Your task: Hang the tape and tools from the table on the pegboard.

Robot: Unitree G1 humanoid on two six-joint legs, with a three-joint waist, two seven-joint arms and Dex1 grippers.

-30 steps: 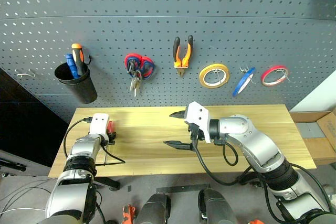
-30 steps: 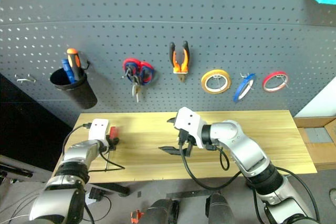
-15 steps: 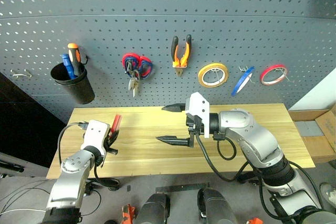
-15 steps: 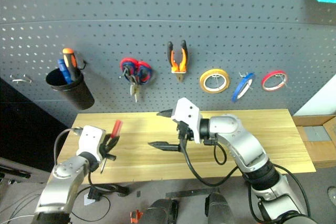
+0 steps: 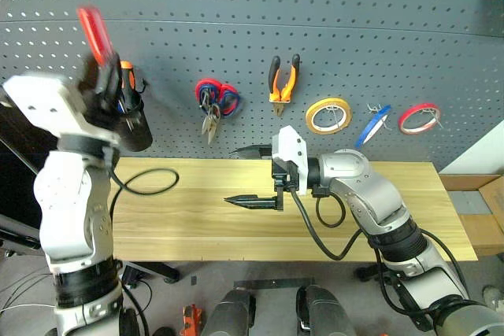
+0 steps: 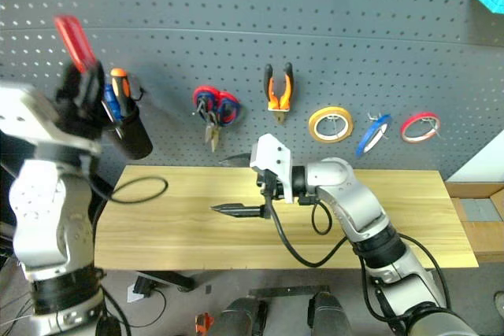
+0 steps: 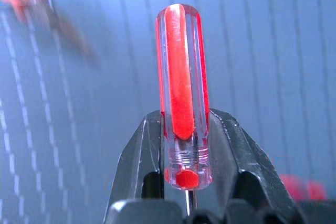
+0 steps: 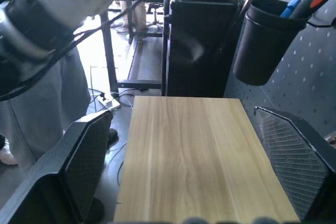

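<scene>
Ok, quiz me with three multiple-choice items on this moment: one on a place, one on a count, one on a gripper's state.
1. Where is the red-handled screwdriver?
A. On the table
B. In the left gripper, raised before the pegboard
C. In the black cup
2. How many tape rolls hang on the pegboard?
A. One
B. Two
C. Three
3. The right gripper is:
A. Open and empty
B. Shut on pliers
C. Shut on scissors

Answers: 1 B, the left gripper clamps its handle; 2 C, yellow, blue, red; 3 A, fingers spread above the table.

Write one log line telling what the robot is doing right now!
left gripper: shut on red-handled screwdriver, raised before pegboard | right gripper: open, empty, above table | pliers: hung
</scene>
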